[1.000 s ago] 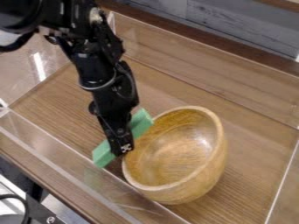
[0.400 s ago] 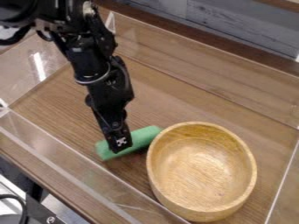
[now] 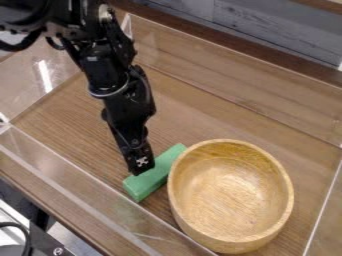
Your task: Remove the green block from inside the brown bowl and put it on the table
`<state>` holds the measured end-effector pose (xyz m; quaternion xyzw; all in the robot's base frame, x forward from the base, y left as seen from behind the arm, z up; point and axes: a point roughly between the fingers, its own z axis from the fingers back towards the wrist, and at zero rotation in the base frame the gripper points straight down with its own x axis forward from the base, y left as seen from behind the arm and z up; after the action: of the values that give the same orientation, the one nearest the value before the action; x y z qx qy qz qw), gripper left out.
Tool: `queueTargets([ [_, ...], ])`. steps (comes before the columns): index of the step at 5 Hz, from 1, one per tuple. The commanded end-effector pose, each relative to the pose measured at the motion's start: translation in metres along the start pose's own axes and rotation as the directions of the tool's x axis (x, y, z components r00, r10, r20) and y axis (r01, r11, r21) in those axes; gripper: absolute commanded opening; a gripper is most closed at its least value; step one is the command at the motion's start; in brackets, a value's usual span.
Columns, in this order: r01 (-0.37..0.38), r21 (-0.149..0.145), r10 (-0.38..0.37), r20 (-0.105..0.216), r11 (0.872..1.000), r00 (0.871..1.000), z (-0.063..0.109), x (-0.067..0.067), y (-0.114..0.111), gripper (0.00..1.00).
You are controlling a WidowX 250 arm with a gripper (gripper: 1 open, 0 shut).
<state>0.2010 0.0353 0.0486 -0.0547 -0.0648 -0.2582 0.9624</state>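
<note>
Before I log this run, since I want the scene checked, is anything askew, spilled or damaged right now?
Nothing stands out: the brown bowl sits upright, the green block lies outside it on the table, and no spill or damage shows.

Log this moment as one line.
green block: on table, beside bowl | brown bowl: upright, nothing inside | gripper: above block's edge

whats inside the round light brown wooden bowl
No object shows inside the round light brown wooden bowl, just bare wood; its near inner wall is partly hidden by the rim.
</note>
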Motion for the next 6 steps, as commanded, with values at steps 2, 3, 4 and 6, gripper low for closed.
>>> queueTargets([
  [2, 0.021, 0.036, -0.023, 0.046, 0.999, 0.999, 0.003, 0.015, 0.011, 1.0],
  [3, 0.028, 0.037, -0.03, 0.05, 0.999, 0.998, 0.0, 0.018, 0.013, 1.0],
  [4, 0.036, 0.037, -0.038, 0.054, 0.999, 0.998, -0.002, 0.019, 0.015, 1.0],
  [6, 0.052, 0.039, -0.054, 0.062, 0.998, 0.997, -0.008, 0.023, 0.02, 1.0],
])
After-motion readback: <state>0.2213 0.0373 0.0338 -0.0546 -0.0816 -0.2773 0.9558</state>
